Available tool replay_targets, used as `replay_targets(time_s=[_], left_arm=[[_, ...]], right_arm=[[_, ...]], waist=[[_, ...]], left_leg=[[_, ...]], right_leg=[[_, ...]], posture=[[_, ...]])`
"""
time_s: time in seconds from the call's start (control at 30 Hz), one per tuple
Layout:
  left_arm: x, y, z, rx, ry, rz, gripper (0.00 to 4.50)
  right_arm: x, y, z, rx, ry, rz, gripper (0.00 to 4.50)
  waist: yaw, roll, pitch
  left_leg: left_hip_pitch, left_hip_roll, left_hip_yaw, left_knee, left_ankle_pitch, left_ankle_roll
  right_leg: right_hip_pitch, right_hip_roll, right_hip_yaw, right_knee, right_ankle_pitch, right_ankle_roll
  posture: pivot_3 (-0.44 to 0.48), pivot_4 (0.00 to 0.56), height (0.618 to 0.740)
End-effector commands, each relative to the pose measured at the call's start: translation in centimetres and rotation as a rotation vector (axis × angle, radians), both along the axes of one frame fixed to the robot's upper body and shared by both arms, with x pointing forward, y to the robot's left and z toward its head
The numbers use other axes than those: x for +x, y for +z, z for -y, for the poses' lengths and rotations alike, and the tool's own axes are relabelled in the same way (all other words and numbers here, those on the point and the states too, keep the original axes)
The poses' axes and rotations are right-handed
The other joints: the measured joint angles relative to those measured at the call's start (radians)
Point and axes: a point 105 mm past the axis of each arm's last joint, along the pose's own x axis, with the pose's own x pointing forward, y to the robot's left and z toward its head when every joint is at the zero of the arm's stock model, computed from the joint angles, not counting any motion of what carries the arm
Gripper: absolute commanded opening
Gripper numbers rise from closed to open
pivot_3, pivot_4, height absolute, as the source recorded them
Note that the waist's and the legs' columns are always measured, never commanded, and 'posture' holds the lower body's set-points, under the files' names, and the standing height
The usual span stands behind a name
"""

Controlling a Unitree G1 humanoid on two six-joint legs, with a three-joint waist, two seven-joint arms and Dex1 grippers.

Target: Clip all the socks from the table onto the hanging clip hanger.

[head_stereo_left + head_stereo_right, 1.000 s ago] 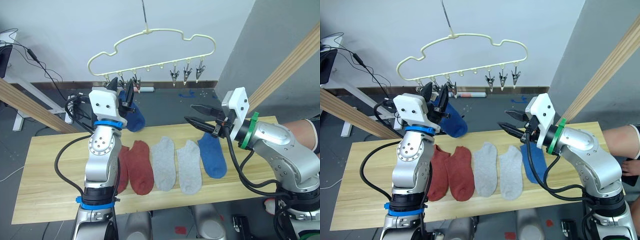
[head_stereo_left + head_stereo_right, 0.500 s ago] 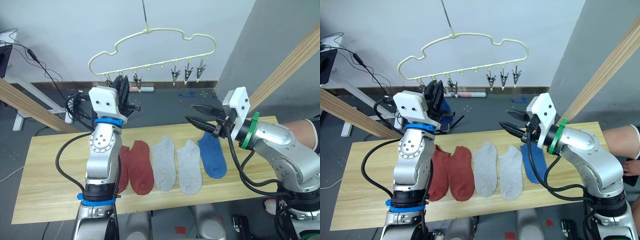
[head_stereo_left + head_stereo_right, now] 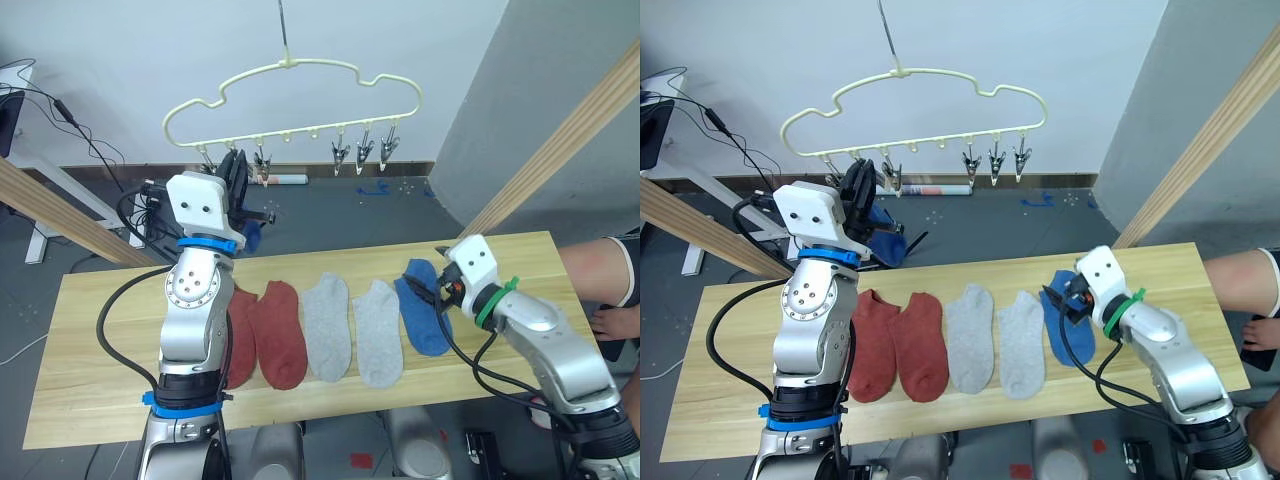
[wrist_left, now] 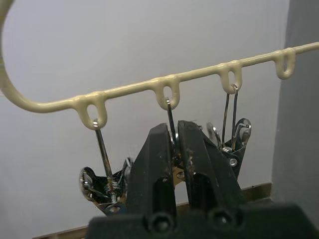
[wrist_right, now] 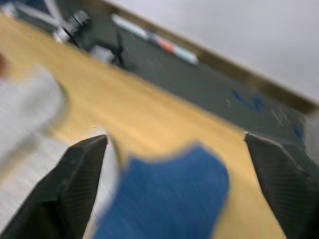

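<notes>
While the left gripper (image 4: 174,144) is raised just under the clip hanger (image 3: 290,92), its two black fingers (image 4: 154,164) are pressed almost together around the thin wire stem of one metal clip (image 4: 171,122), the second from the hanger's left end. Part of a blue sock (image 3: 883,240) shows beside and behind that gripper, below the hanger's left clips; whether a clip holds it cannot be told. Three more clips (image 3: 362,150) hang bare toward the hanger's right end.

On the pale wooden surface (image 3: 110,380) five socks lie side by side in a row: two rust-red socks (image 3: 268,335) on the left, two light grey socks (image 3: 352,330) in the middle, and another blue sock (image 3: 423,312) at the right end. The right gripper (image 5: 174,174) is low over the top of that blue sock, its fingers (image 5: 82,174) spread wide apart and holding nothing.
</notes>
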Motion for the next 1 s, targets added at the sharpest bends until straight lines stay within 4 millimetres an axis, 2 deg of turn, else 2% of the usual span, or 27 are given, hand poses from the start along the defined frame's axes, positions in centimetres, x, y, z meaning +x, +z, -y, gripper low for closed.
replay_targets(time_s=[0.03,0.13,0.3,0.4,0.63,0.73,0.77,0.87,1.0], left_arm=[[-1.0,1.1,-0.4,0.006,-0.007,0.04,0.0],[-1.0,1.0,-0.4,0.008,-0.012,0.03,0.0],[-1.1,0.9,-0.3,0.007,-0.025,0.016,0.0],[-1.1,0.9,-0.4,-0.003,-0.034,0.008,0.0],[-1.4,1.1,-0.1,-0.017,-0.1,-0.016,0.0],[-1.4,1.3,0.0,-0.022,-0.135,-0.028,0.0],[-1.5,1.4,0.0,-0.03,-0.143,-0.032,0.0],[-1.6,1.8,0.0,-0.055,-0.183,-0.046,0.0],[-1.9,2.3,0.2,-0.069,-0.253,-0.077,0.0]], right_arm=[[1.2,-1.0,0.4,0.008,-0.03,0.037,4.45],[2.3,-2.5,0.9,0.033,-0.084,0.006,4.45],[3.1,-4.6,0.9,0.084,-0.151,-0.072,4.45],[2.9,-5.0,0.5,0.088,-0.141,-0.081,3.88],[2.4,-4.7,0.1,0.101,-0.122,-0.07,1.42],[2.4,-3.5,-0.1,0.094,-0.084,-0.032,0.42],[2.4,-2.4,-0.7,0.088,-0.045,0.001,0.02],[2.0,1.1,-3.1,0.08,0.096,0.095,0.02],[1.0,5.4,-8.3,0.042,0.362,0.203,0.02]], waist=[[0.0,0.0,0.0],[0.002,0.0,0.0],[0.002,0.0,0.0],[0.002,0.0,0.0],[0.004,0.0,0.0],[0.004,0.0,0.0],[0.004,0.0,0.0],[0.002,0.0,0.0],[-0.005,0.0,0.0]], left_leg=[[0.0,0.0,0.0,0.0,0.0,0.0],[0.0,0.0,0.0,0.0,0.001,0.0],[0.0,0.0,0.0,0.0,0.001,0.0],[0.0,0.0,0.0,0.0,0.001,0.0],[0.0,0.0,0.0,0.0,0.001,0.0],[0.001,0.0,0.0,0.0,0.001,0.001],[0.001,0.0,0.0,0.0,0.001,0.001],[0.0,0.0,0.0,0.0,0.001,0.001],[0.001,0.0,0.0,0.0,0.001,0.001]], right_leg=[[0.0,0.0,0.0,0.0,0.0,0.0],[0.0,0.0,0.0,0.0,0.001,0.0],[0.0,0.0,0.0,0.0,0.001,0.0],[0.0,0.0,0.0,0.0,0.001,0.0],[0.001,0.0,0.0,0.0,0.002,0.001],[0.001,0.0,0.0,0.0,0.002,0.001],[0.001,0.0,0.0,0.0,0.002,0.001],[0.001,0.0,0.001,-0.001,0.002,0.001],[0.001,0.0,0.001,0.0,0.003,0.001]], posture=[[-0.157,0.362,0.74],[-0.15,0.361,0.74],[-0.145,0.36,0.74],[-0.139,0.359,0.74],[-0.131,0.358,0.74],[-0.129,0.36,0.74],[-0.13,0.361,0.74],[-0.132,0.362,0.74],[-0.128,0.359,0.74]])
